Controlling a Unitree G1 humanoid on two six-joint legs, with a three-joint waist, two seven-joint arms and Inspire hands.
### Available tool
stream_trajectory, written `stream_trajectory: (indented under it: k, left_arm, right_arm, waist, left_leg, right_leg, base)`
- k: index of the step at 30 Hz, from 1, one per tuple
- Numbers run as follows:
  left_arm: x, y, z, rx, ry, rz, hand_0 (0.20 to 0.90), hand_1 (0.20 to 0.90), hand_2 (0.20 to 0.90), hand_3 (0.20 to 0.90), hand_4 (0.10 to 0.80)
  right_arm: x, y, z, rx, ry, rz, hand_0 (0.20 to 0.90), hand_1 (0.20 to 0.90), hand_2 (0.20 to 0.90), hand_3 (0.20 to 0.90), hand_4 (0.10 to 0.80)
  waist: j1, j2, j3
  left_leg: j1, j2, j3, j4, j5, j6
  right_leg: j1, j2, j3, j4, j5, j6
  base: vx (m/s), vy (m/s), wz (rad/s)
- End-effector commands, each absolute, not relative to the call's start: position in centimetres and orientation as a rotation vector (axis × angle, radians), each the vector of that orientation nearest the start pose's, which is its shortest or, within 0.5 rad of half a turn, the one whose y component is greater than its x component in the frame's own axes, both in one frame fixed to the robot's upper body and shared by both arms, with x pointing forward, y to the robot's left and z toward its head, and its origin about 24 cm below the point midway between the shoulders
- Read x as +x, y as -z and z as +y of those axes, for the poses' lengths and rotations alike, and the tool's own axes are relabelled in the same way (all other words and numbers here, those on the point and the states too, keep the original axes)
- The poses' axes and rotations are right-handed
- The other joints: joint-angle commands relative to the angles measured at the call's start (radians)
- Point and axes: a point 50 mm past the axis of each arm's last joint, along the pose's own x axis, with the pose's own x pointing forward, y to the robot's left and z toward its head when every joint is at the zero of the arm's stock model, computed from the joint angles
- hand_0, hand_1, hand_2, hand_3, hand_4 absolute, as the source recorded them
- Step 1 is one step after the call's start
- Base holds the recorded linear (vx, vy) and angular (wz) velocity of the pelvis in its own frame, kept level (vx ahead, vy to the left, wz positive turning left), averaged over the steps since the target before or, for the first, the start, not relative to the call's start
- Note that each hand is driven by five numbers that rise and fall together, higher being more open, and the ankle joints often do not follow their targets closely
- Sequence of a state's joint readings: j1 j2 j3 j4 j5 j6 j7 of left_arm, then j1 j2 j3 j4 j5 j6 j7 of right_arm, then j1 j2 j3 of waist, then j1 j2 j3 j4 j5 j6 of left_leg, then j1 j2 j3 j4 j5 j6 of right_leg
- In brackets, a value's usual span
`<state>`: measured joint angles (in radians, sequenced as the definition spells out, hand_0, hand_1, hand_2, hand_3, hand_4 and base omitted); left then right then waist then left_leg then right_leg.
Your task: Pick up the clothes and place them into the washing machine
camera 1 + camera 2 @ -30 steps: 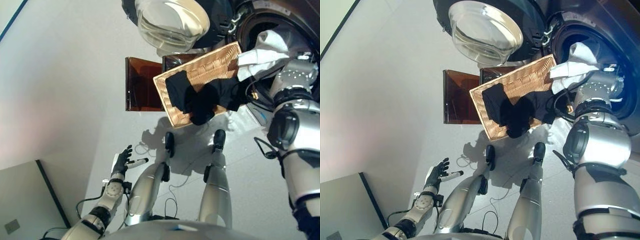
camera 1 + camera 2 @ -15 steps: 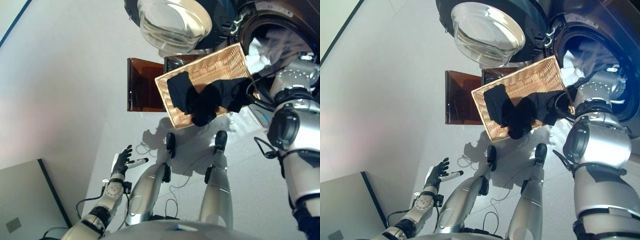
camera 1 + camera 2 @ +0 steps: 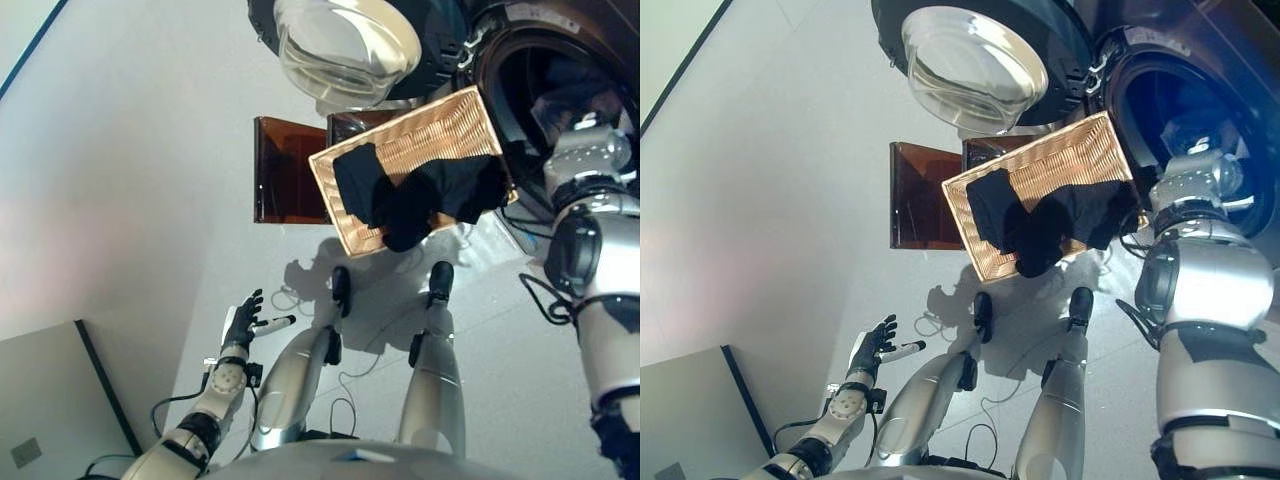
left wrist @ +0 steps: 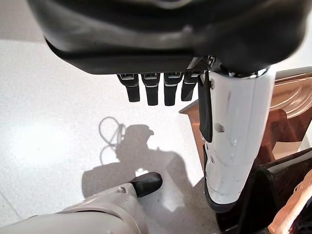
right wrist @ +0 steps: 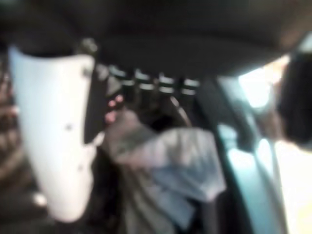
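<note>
Right hand (image 5: 146, 92) inside washing machine drum (image 3: 1180, 110), fingers extended above pale garment (image 5: 161, 161), released; left hand (image 3: 243, 322) relaxed.

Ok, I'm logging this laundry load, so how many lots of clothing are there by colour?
Pale garment, inside the washing machine: 1
Black clothing, one heap in the wicker basket, pieces not separable: 1
Total: 2
</note>
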<state>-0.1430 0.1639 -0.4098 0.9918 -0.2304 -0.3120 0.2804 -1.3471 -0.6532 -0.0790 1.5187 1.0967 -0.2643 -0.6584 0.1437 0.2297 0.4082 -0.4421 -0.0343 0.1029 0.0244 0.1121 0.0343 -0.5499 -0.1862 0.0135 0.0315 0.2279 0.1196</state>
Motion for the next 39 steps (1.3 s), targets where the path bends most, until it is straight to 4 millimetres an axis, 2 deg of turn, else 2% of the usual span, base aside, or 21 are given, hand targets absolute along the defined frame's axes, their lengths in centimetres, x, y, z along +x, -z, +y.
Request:
stream_trajectory:
  k: [1,3,5,6,8,10,12,13,14,15,19,20,21,23,24,26,29,30,36,39]
  left_arm:
    - [18.6,11.3,19.0,0.301,-0.125,0.573,0.900,0.900,0.900,0.900,0.800]
    - [18.8,11.1,19.1,0.298,-0.137,0.558,0.900,0.900,0.900,0.900,0.800]
    - [19.2,10.7,19.2,0.283,-0.167,0.532,0.900,0.900,0.900,0.900,0.800]
    - [19.1,10.7,19.2,0.284,-0.168,0.533,0.900,0.900,0.900,0.900,0.800]
    - [19.3,10.5,19.2,0.282,-0.186,0.519,0.900,0.900,0.900,0.900,0.800]
    - [19.5,10.4,19.2,0.275,-0.206,0.506,0.900,0.900,0.900,0.900,0.800]
    - [19.4,10.4,19.1,0.275,-0.212,0.500,0.900,0.900,0.900,0.900,0.800]
    - [19.4,10.4,19.1,0.278,-0.213,0.500,0.900,0.900,0.900,0.900,0.800]
    - [19.3,10.4,19.0,0.277,-0.219,0.499,0.900,0.900,0.900,0.900,0.800]
    - [19.2,10.4,19.0,0.278,-0.219,0.500,0.900,0.900,0.900,0.900,0.800]
    - [19.3,10.3,18.9,0.283,-0.219,0.485,0.900,0.900,0.900,0.900,0.800]
    - [19.3,10.2,19.1,0.287,-0.223,0.477,0.900,0.900,0.900,0.900,0.800]
    - [19.3,10.2,19.1,0.288,-0.222,0.477,0.900,0.900,0.900,0.900,0.800]
    - [19.2,10.1,19.2,0.294,-0.220,0.469,0.900,0.900,0.900,0.900,0.800]
    - [19.2,10.1,19.2,0.294,-0.220,0.469,0.900,0.900,0.900,0.900,0.800]
    - [19.2,10.0,19.4,0.305,-0.206,0.456,0.900,0.900,0.900,0.900,0.800]
    - [19.3,10.0,19.4,0.305,-0.203,0.453,0.900,0.900,0.900,0.900,0.800]
    - [19.2,9.9,19.7,0.318,-0.201,0.452,0.900,0.900,0.900,0.900,0.800]
    - [19.4,9.9,20.0,0.313,-0.210,0.458,0.900,0.900,0.900,0.900,0.800]
    - [19.5,9.8,20.1,0.304,-0.219,0.452,0.900,0.900,0.900,0.900,0.800]
  right_arm:
    - [34.9,-34.7,-35.1,0.442,1.016,-0.592,0.900,0.900,0.900,0.900,0.800]
    - [35.8,-34.3,-33.8,0.317,0.989,-0.576,0.900,0.900,0.900,0.900,0.800]
    - [37.4,-32.5,-30.8,0.073,0.917,-0.570,0.900,0.900,0.900,0.900,0.800]
    - [37.4,-32.4,-30.7,0.072,0.919,-0.568,0.900,0.900,0.900,0.900,0.800]
    - [38.1,-30.6,-29.4,-0.100,0.873,-0.546,0.900,0.900,0.900,0.900,0.800]
    - [38.4,-29.6,-28.1,-0.161,0.840,-0.556,0.900,0.900,0.900,0.900,0.800]
    - [38.5,-27.6,-27.3,-0.271,0.807,-0.544,0.900,0.900,0.900,0.900,0.800]
    - [38.4,-27.3,-27.2,-0.266,0.809,-0.549,0.900,0.900,0.900,0.900,0.800]
    - [38.4,-25.7,-26.5,-0.308,0.785,-0.537,0.900,0.900,0.900,0.900,0.800]
    - [38.4,-25.6,-26.5,-0.308,0.786,-0.535,0.900,0.900,0.900,0.900,0.800]
    - [37.9,-22.6,-25.8,-0.488,0.734,-0.514,0.900,0.900,0.900,0.900,0.800]
    - [37.6,-21.9,-25.4,-0.598,0.706,-0.520,0.900,0.900,0.900,0.900,0.800]
    - [37.6,-21.8,-25.4,-0.598,0.706,-0.519,0.900,0.900,0.900,0.900,0.800]
    - [37.3,-21.1,-25.0,-0.774,0.660,-0.528,0.900,0.900,0.900,0.900,0.800]
    - [37.3,-21.1,-25.0,-0.775,0.660,-0.527,0.900,0.900,0.900,0.900,0.800]
    - [37.3,-20.8,-24.7,-0.964,0.607,-0.535,0.900,0.900,0.900,0.900,0.800]
    - [37.4,-20.5,-24.5,-1.047,0.585,-0.529,0.900,0.900,0.900,0.900,0.800]
    - [37.7,-20.3,-24.4,-1.210,0.543,-0.511,0.900,0.900,0.900,0.900,0.800]
    - [38.5,-20.4,-23.0,-1.423,0.429,-0.502,0.900,0.900,0.900,0.900,0.800]
    - [38.9,-20.3,-22.3,-1.463,0.390,-0.496,0.900,0.900,0.900,0.900,0.800]
  waist:
    - [0.004,-0.001,-0.118]
    - [0.000,-0.008,-0.108]
    - [-0.016,-0.018,-0.087]
    - [-0.017,-0.019,-0.088]
    - [-0.025,-0.027,-0.078]
    - [-0.034,-0.033,-0.072]
    - [-0.039,-0.039,-0.066]
    - [-0.041,-0.040,-0.065]
    - [-0.044,-0.043,-0.060]
    - [-0.043,-0.044,-0.062]
    - [-0.052,-0.052,-0.054]
    - [-0.055,-0.056,-0.053]
    - [-0.054,-0.057,-0.054]
    - [-0.056,-0.065,-0.051]
    - [-0.056,-0.065,-0.052]
    - [-0.054,-0.074,-0.048]
    - [-0.054,-0.077,-0.045]
    - [-0.049,-0.082,-0.042]
    - [-0.046,-0.095,-0.030]
    - [-0.044,-0.097,-0.023]
  left_leg:
    - [-0.024,0.014,-0.021,-0.025,0.009,-0.082]
    - [-0.026,0.016,-0.019,-0.022,0.011,-0.081]
    - [-0.029,0.019,-0.016,-0.016,0.012,-0.080]
    - [-0.029,0.019,-0.017,-0.016,0.012,-0.080]
    - [-0.034,0.021,-0.017,-0.009,0.012,-0.079]
    - [-0.039,0.022,-0.015,-0.004,0.012,-0.079]
    - [-0.042,0.023,-0.016,0.000,0.011,-0.078]
    - [-0.044,0.023,-0.015,0.000,0.011,-0.078]
    - [-0.045,0.024,-0.015,0.004,0.010,-0.077]
    - [-0.045,0.024,-0.016,0.004,0.010,-0.077]
    - [-0.051,0.025,-0.017,0.013,0.009,-0.076]
    - [-0.053,0.026,-0.017,0.016,0.009,-0.076]
    - [-0.053,0.026,-0.017,0.017,0.008,-0.076]
    - [-0.058,0.027,-0.016,0.022,0.006,-0.075]
    - [-0.058,0.027,-0.016,0.023,0.006,-0.075]
    - [-0.065,0.027,-0.017,0.030,0.004,-0.075]
    - [-0.066,0.028,-0.018,0.033,0.003,-0.075]
    - [-0.071,0.028,-0.020,0.037,0.003,-0.075]
    - [-0.074,0.032,-0.020,0.039,0.006,-0.079]
    - [-0.078,0.033,-0.023,0.040,0.008,-0.080]
  right_leg:
    - [0.008,0.049,0.012,0.144,-0.177,-0.022]
    - [0.008,0.051,0.012,0.142,-0.174,-0.023]
    - [0.007,0.055,0.013,0.145,-0.169,-0.024]
    - [0.008,0.055,0.013,0.145,-0.169,-0.024]
    - [0.005,0.057,0.014,0.147,-0.167,-0.025]
    - [0.003,0.059,0.013,0.146,-0.164,-0.026]
    - [0.002,0.059,0.013,0.146,-0.163,-0.027]
    - [0.001,0.059,0.012,0.147,-0.162,-0.027]
    - [-0.001,0.060,0.012,0.149,-0.162,-0.028]
    - [-0.001,0.060,0.012,0.149,-0.163,-0.028]
    - [-0.003,0.059,0.012,0.152,-0.162,-0.029]
    - [-0.003,0.058,0.011,0.152,-0.162,-0.029]
    - [-0.003,0.058,0.011,0.152,-0.162,-0.029]
    - [-0.006,0.057,0.009,0.154,-0.162,-0.028]
    - [-0.007,0.057,0.009,0.154,-0.162,-0.028]
    - [-0.010,0.059,0.010,0.156,-0.161,-0.028]
    - [-0.010,0.058,0.009,0.157,-0.161,-0.028]
    - [-0.013,0.059,0.006,0.158,-0.160,-0.028]
    - [-0.016,0.059,0.002,0.160,-0.159,-0.030]
    - [-0.020,0.060,0.001,0.162,-0.159,-0.030]
  base:
    - [-0.023,0.000,-0.06]
    - [-0.019,-0.008,-0.04]
    - [-0.039,-0.013,-0.05]
    - [-0.046,-0.011,-0.06]
    - [-0.009,-0.001,-0.02]
    - [-0.008,-0.002,-0.02]
    - [0.000,0.000,0.00]
    - [0.000,0.000,0.00]
    - [0.000,0.000,0.00]
    - [0.000,0.000,0.00]
    - [0.000,0.000,0.00]
    - [0.000,0.000,0.00]
    - [0.000,0.000,0.00]
    - [0.000,0.000,0.00]
    - [0.000,0.000,0.00]
    - [0.000,0.000,0.00]
    - [0.000,0.000,0.00]
    - [0.000,0.000,0.00]
    - [0.000,0.000,0.00]
    - [-0.008,-0.005,0.02]
